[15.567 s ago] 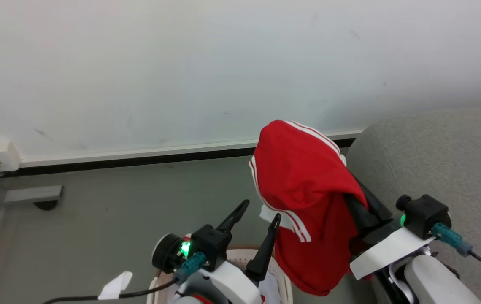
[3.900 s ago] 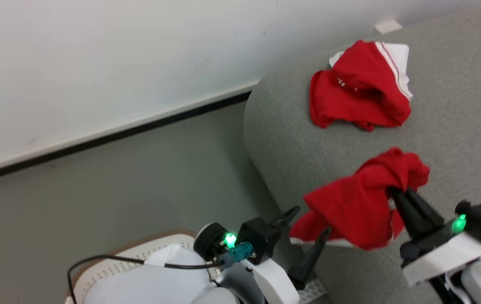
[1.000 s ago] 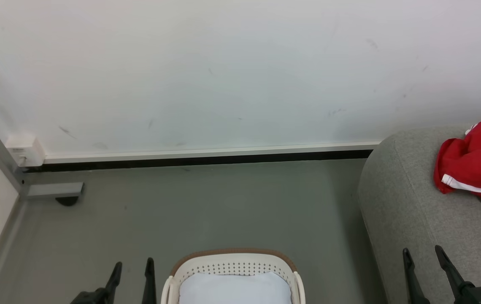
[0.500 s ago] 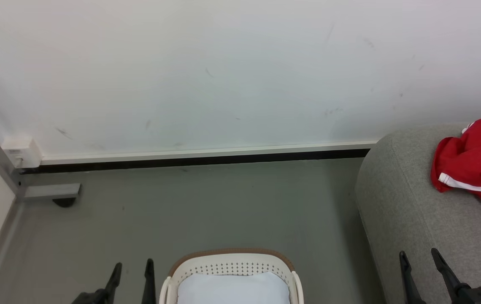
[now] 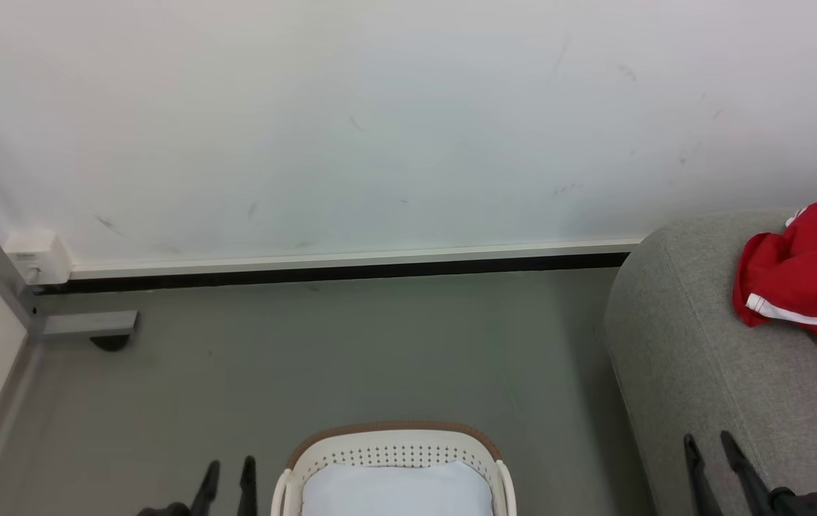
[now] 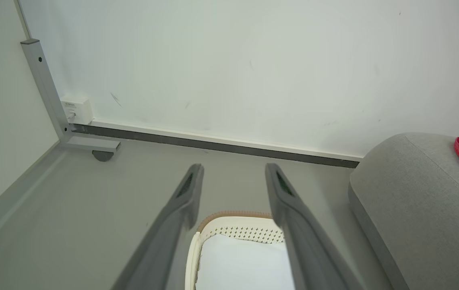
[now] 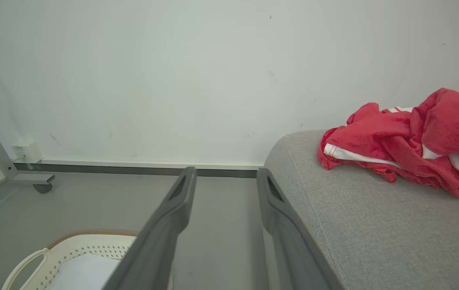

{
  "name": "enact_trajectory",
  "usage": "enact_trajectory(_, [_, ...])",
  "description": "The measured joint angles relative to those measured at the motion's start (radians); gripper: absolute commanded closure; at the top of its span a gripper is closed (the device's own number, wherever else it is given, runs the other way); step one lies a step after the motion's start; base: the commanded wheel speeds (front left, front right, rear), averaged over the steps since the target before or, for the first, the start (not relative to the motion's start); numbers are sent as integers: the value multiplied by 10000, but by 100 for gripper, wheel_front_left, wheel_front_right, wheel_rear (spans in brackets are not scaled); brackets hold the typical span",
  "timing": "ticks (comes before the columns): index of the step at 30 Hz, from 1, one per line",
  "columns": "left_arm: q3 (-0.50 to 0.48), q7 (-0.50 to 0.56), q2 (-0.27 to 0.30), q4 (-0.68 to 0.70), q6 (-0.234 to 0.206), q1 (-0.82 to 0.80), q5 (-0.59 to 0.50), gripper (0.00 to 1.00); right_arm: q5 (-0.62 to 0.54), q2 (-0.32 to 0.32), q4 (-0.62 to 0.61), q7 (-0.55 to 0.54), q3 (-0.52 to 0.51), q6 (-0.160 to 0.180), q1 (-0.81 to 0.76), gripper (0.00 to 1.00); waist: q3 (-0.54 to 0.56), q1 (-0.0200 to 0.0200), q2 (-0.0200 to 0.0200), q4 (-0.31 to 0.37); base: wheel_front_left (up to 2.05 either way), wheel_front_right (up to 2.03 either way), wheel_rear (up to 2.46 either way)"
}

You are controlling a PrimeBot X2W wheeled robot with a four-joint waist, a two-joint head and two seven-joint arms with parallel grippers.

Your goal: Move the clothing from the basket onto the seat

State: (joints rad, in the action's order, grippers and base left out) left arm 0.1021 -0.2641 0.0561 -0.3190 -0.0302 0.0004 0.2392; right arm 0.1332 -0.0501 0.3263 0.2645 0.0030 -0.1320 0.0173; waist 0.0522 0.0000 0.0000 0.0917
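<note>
With your left jaws and right jaws parted and empty and the clothing (image 5: 795, 287) heaped near the seat's (image 5: 695, 387) rounded corner, a reach into the basket (image 5: 394, 430) would likely snag only its pale pad (image 5: 398, 491).

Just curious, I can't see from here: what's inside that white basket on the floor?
A pale blue-white pad lies inside the basket, spanning its visible width. Anything beneath the pad is covered, and the basket's near part is cut off by the picture edge.
</note>
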Motion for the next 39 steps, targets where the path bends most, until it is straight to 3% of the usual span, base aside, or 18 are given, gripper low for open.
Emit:
enact_trajectory(4, [21,50,-82,-324,2,175,77,100,35,59,303,-56,-17,0,-151,100,-4,0,0,-6,0,0,0])
enact_trajectory(39, [-863,1582,-88,58,627,-193,5565,100,6065,84,-86,-1586,-453,0,78,100,-158,0,0,-261,0,0,0])
